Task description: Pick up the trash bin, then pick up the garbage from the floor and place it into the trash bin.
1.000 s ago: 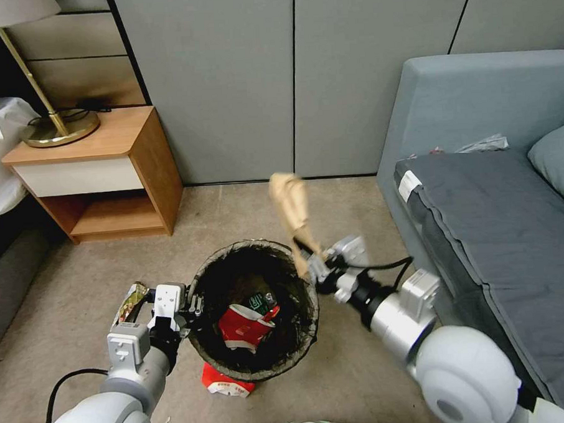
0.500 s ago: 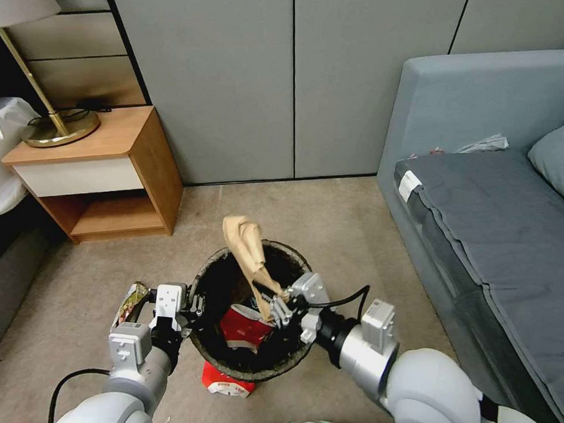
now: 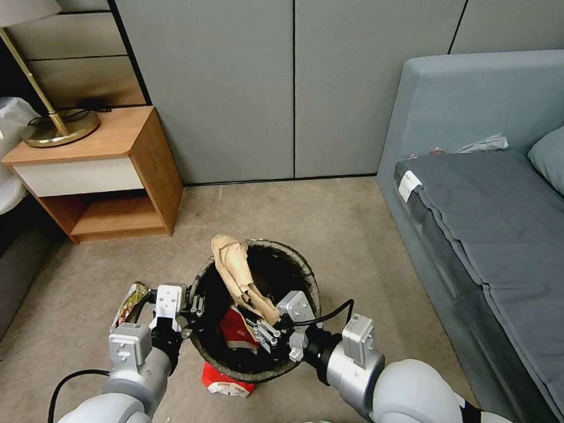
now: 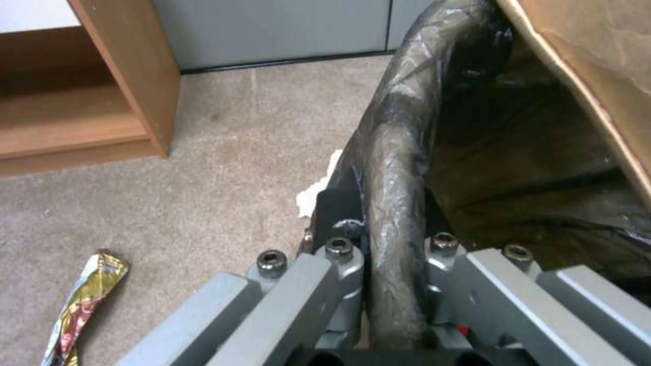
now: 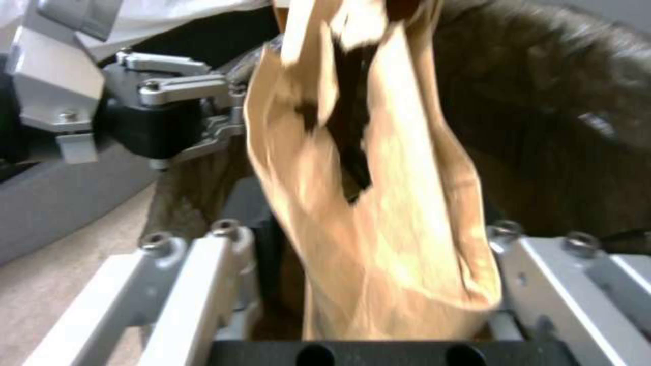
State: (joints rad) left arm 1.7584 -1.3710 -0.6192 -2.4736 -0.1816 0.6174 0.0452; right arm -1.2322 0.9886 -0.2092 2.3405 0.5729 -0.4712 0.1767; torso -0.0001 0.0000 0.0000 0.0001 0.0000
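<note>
Brown paper [image 3: 235,269] is being released by the right claw [image 3: 265,327] above the trash bin [image 3: 296,261], whose nine-o'clock rim is clamped by the left claw [image 3: 189,309]. Released tilted, it could be caught on the rim and spill.

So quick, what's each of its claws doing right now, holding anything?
Left gripper: jaws shut on the rim of the trash bin.
Right gripper: inside the bin's mouth, jaws opening to release the brown paper.
</note>
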